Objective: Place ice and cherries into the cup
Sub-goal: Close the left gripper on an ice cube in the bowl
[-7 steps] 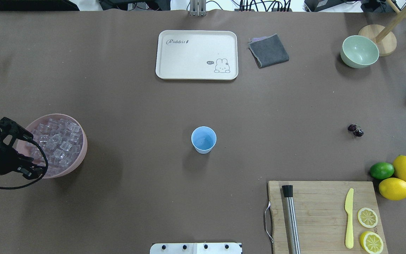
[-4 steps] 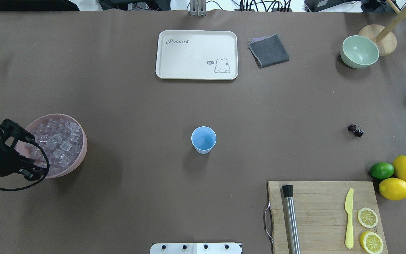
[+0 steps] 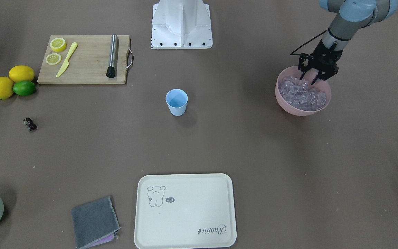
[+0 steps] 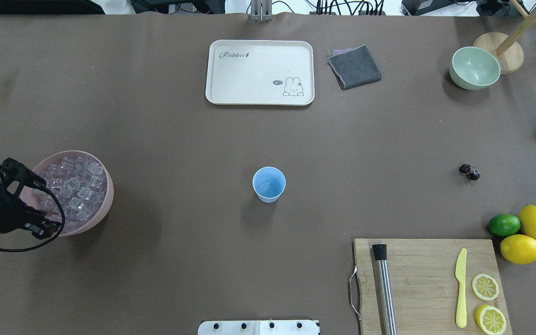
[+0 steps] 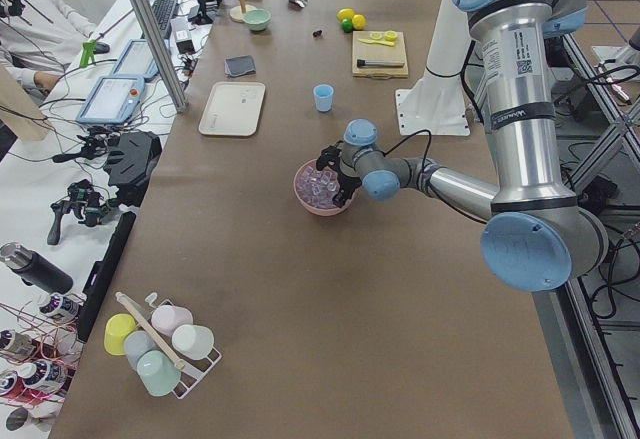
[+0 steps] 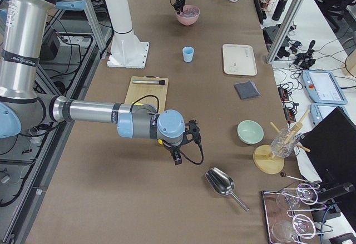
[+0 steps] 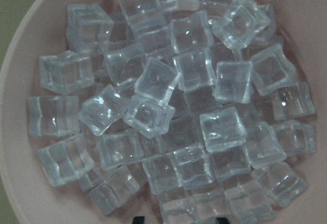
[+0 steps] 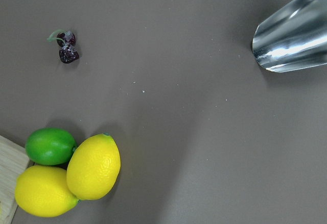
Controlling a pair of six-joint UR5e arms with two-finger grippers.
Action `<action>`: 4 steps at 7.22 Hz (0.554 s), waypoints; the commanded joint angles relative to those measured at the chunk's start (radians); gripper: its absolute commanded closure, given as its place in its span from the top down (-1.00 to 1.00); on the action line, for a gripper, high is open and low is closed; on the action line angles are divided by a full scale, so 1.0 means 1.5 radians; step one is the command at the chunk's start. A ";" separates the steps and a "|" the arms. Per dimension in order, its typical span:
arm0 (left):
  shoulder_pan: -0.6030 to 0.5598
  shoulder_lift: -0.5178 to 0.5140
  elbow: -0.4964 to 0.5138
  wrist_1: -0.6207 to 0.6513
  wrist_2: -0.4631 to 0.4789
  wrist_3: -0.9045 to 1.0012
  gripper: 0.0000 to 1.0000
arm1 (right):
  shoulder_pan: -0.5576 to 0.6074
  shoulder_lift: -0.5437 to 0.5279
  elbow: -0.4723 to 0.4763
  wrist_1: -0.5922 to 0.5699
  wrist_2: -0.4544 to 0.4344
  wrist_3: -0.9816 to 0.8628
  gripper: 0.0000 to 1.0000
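Note:
The light blue cup (image 4: 269, 184) (image 3: 176, 101) stands upright mid-table with nothing showing inside. The ice (image 4: 75, 190) (image 7: 168, 106) fills a pink bowl (image 4: 106, 207) (image 3: 299, 110) at the table's left. My left gripper (image 3: 309, 80) (image 4: 47, 203) is open, its fingertips reaching down among the cubes at the bowl's edge nearest the arm; in the left wrist view only the tips show at the bottom edge. The dark cherries (image 4: 469, 171) (image 8: 65, 47) lie on the table at the right. My right gripper (image 6: 183, 144) hovers above the table near them; it is open.
A cream tray (image 4: 259, 72), a grey cloth (image 4: 354, 66) and a pale green bowl (image 4: 474, 68) sit at the far side. A cutting board (image 4: 424, 279) holds a steel muddler, a yellow knife and lemon slices. Lemons (image 4: 528, 235), a lime (image 4: 504, 224) and a metal scoop (image 8: 294, 32) lie at the right.
My left gripper has stayed at the bowl's rim, still open. The pink bowl has shifted a touch. Cup and cherries have not moved.

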 commanded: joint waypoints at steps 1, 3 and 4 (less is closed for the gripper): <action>0.000 -0.002 0.002 0.000 0.000 0.000 0.01 | -0.001 -0.002 0.002 0.000 0.000 0.000 1.00; 0.000 -0.005 0.002 0.000 0.001 0.000 -0.21 | 0.000 -0.005 0.004 0.000 0.000 0.000 1.00; 0.000 -0.005 0.002 0.000 0.001 0.000 -0.60 | 0.000 -0.009 0.004 0.000 0.000 0.000 1.00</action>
